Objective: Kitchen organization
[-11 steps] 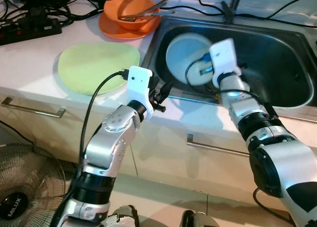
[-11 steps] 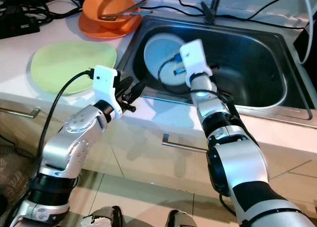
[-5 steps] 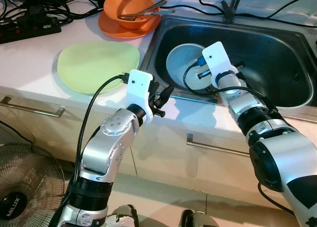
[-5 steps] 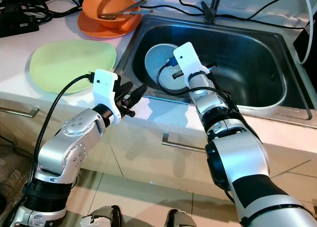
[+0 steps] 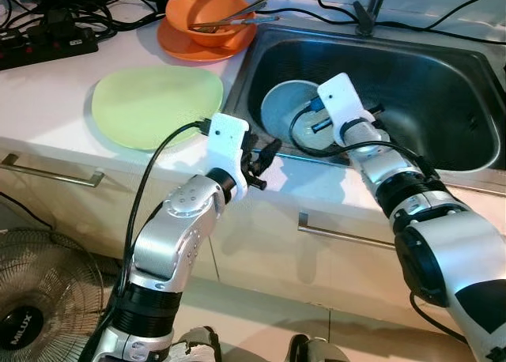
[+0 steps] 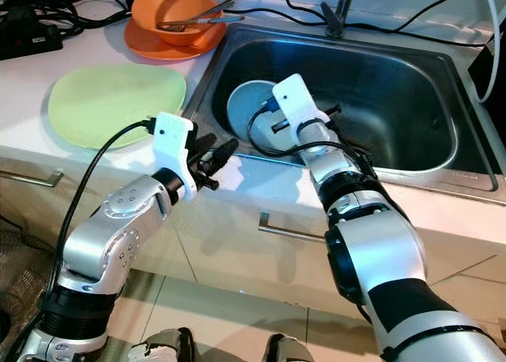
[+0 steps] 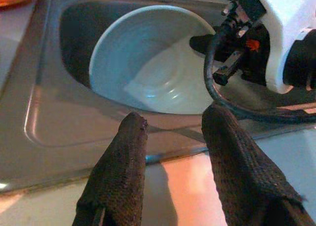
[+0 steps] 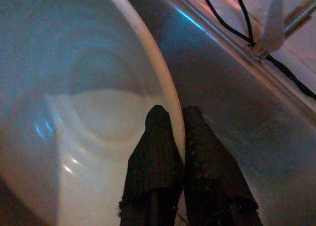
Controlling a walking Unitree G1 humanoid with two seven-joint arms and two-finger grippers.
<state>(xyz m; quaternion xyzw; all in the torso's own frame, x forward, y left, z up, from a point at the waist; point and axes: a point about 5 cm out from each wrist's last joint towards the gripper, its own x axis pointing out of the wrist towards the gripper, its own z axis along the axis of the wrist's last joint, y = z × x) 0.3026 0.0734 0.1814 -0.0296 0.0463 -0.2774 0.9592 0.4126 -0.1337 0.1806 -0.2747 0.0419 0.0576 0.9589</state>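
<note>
A pale blue bowl (image 5: 278,114) lies tilted in the near left part of the steel sink (image 5: 447,101). My right gripper (image 8: 175,113) is shut on the bowl's rim (image 8: 163,83), one finger inside and one outside. Its white wrist camera (image 5: 341,101) covers the fingers in the head views. My left gripper (image 5: 266,160) hovers open over the counter strip in front of the sink, with nothing between its fingers (image 7: 129,137), pointing at the bowl (image 7: 148,63).
A green plate (image 5: 154,105) lies on the white counter left of the sink. Behind it an orange bowl (image 5: 209,18) with utensils sits on an orange plate. Cables and a power strip (image 5: 47,46) run along the back. A fan (image 5: 32,299) stands on the floor.
My right gripper has lowered the bowl deeper into the sink and shifted it slightly left. The left gripper has edged right along the sink's front edge.
</note>
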